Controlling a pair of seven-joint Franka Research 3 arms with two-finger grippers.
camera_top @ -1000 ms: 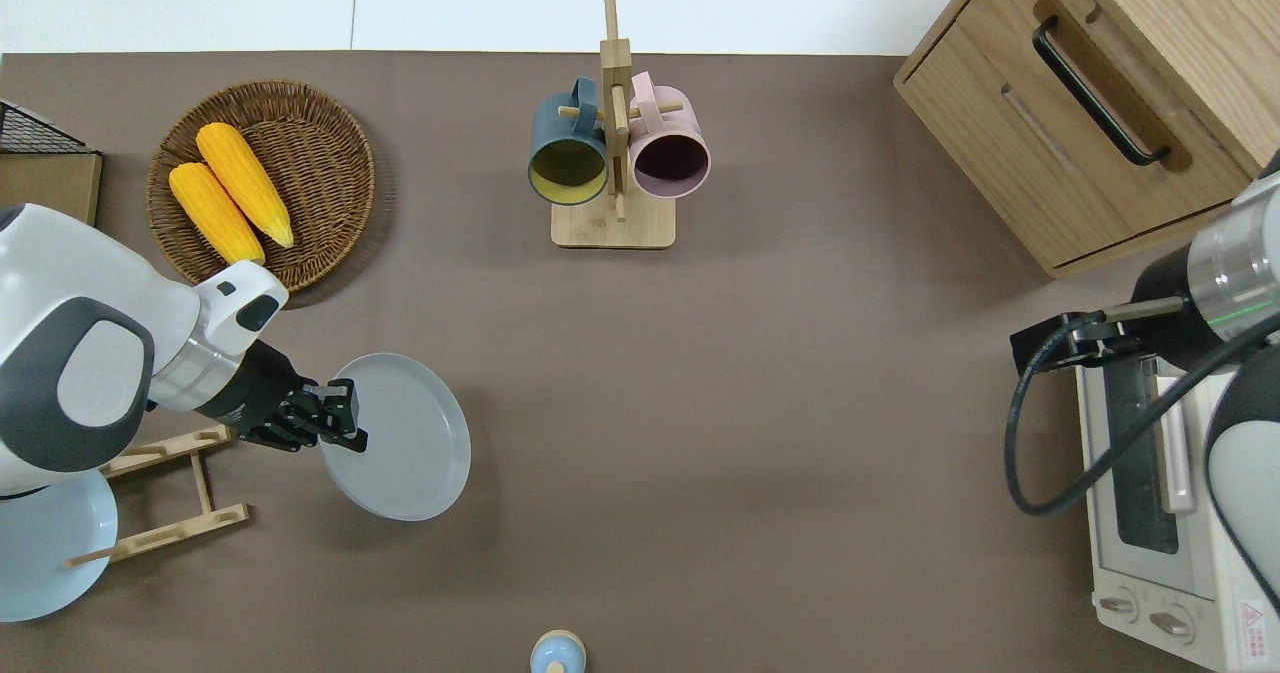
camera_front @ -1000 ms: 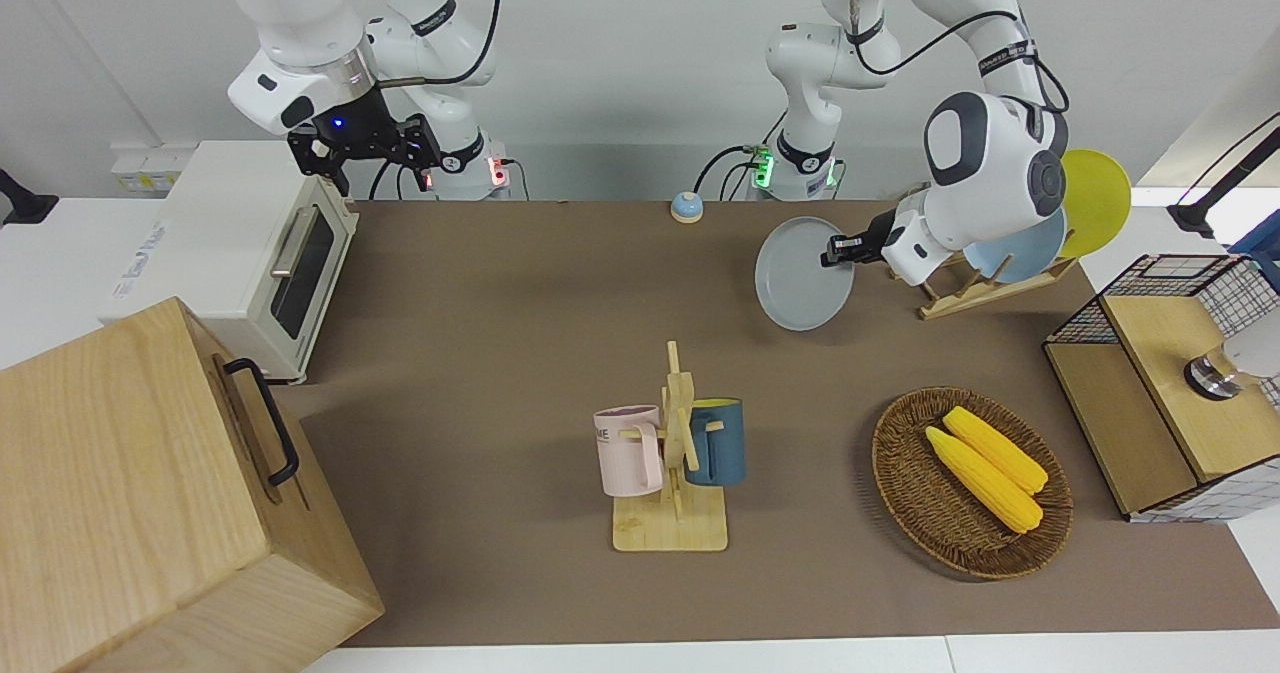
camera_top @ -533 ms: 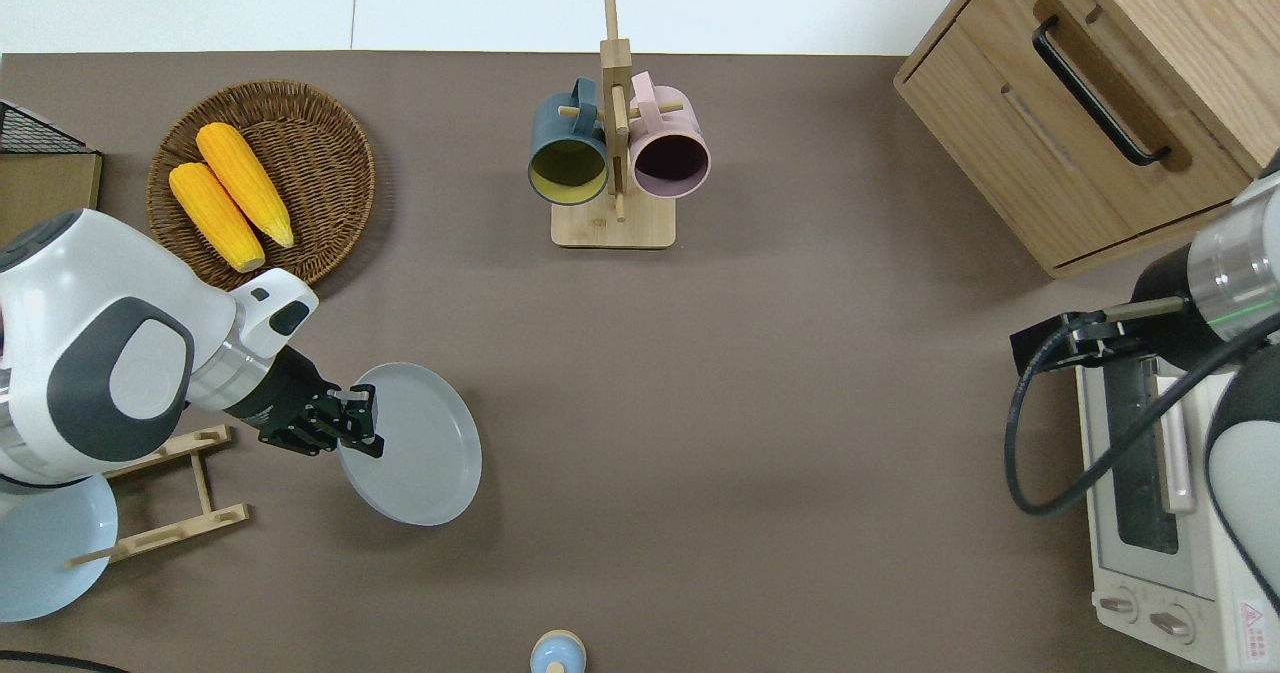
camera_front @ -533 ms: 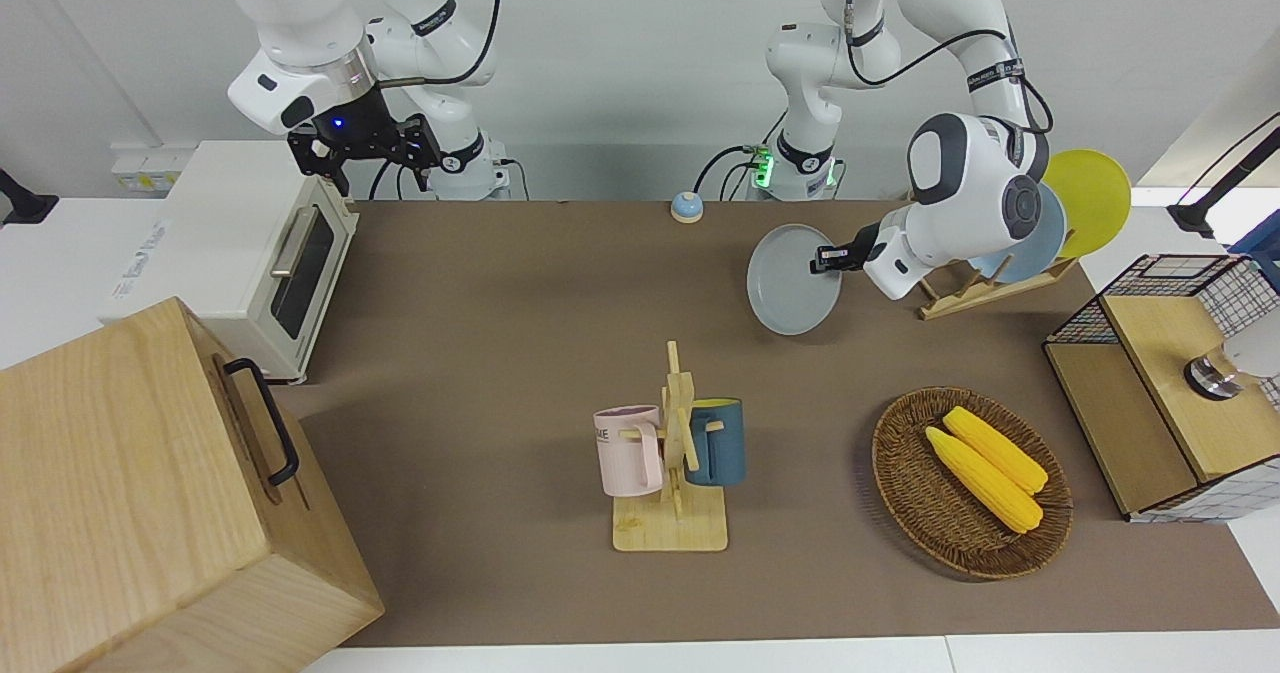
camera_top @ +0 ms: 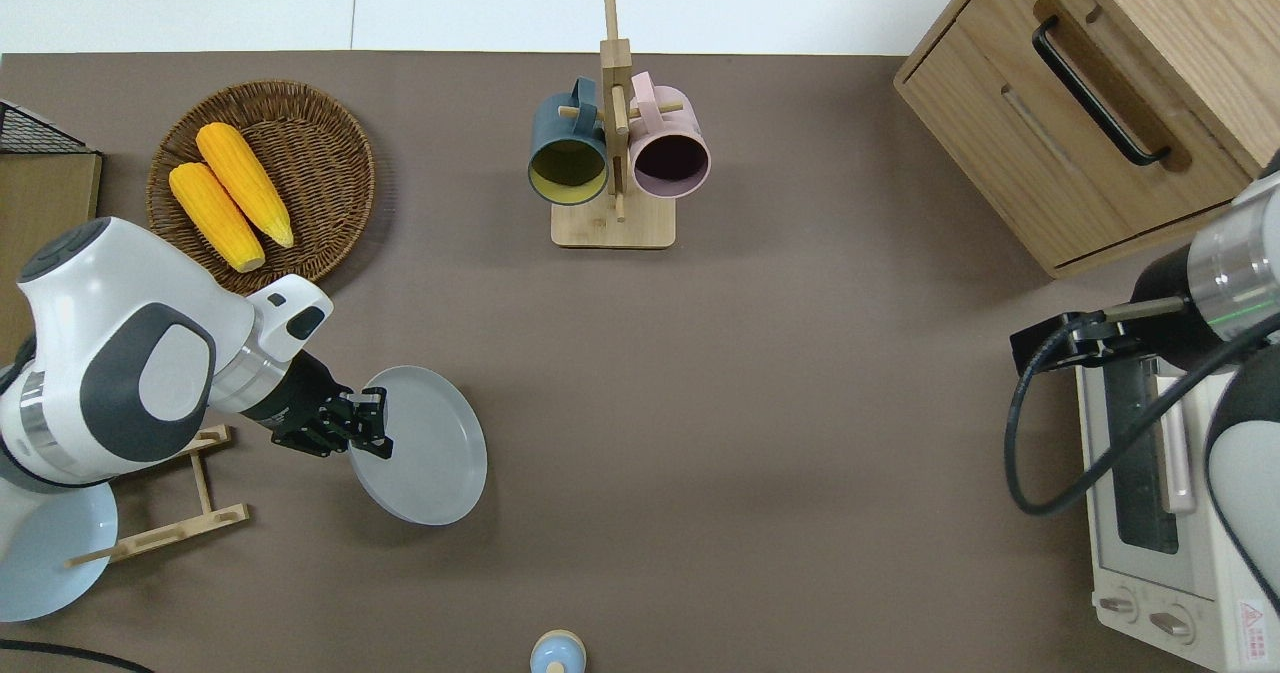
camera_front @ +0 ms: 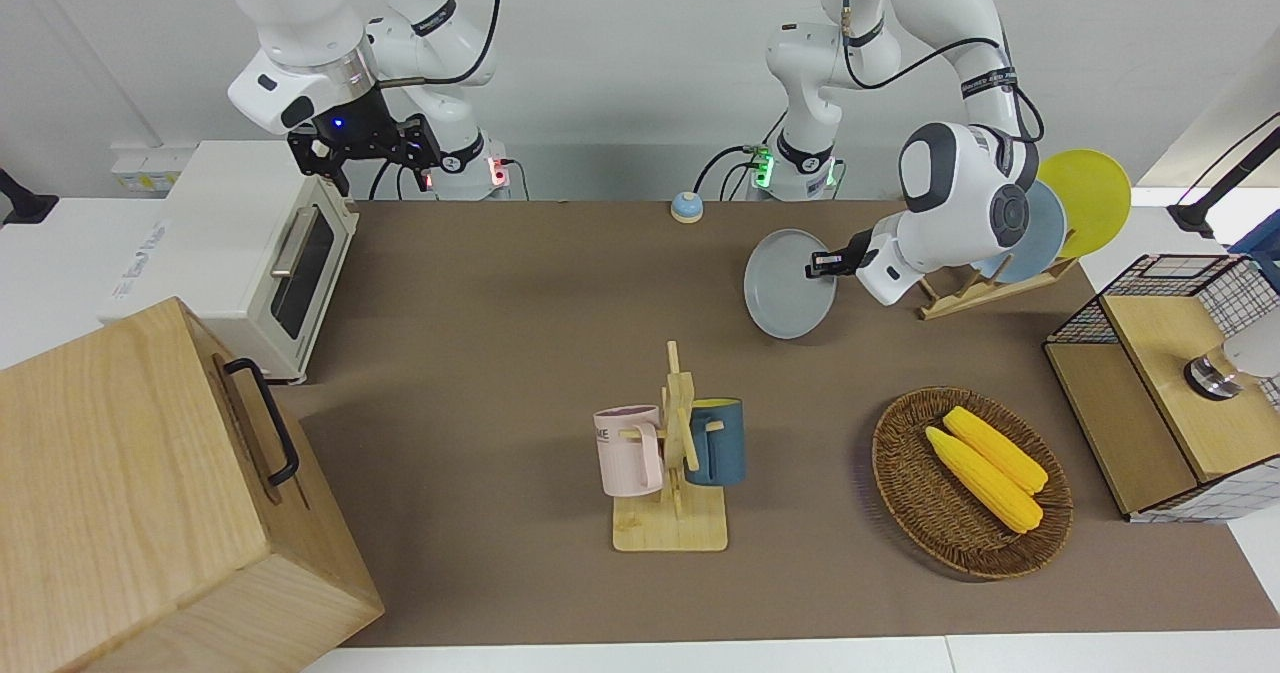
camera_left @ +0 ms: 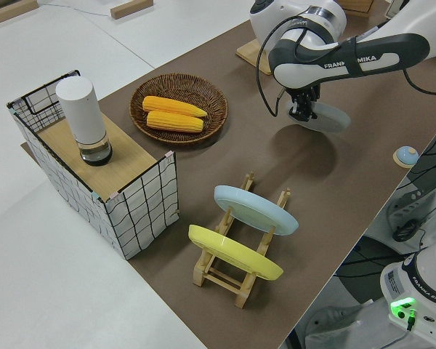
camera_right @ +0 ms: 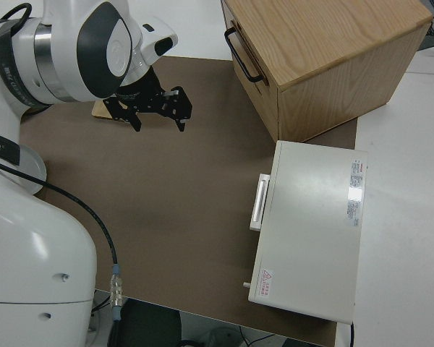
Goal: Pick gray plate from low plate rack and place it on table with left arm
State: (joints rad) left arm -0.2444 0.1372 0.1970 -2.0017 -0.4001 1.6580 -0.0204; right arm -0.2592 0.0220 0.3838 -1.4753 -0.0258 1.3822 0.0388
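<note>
The left claw (camera_top: 372,423) pinches the gray plate (camera_top: 428,448) by its rim; it looks stiff, light, slippery and breakable.

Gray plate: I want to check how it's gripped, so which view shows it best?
The overhead view: the gray plate shows whole, the left gripper clamped on its rim. The front view shows it tilted. The left side view half hides it under the arm. The right side view misses it.
</note>
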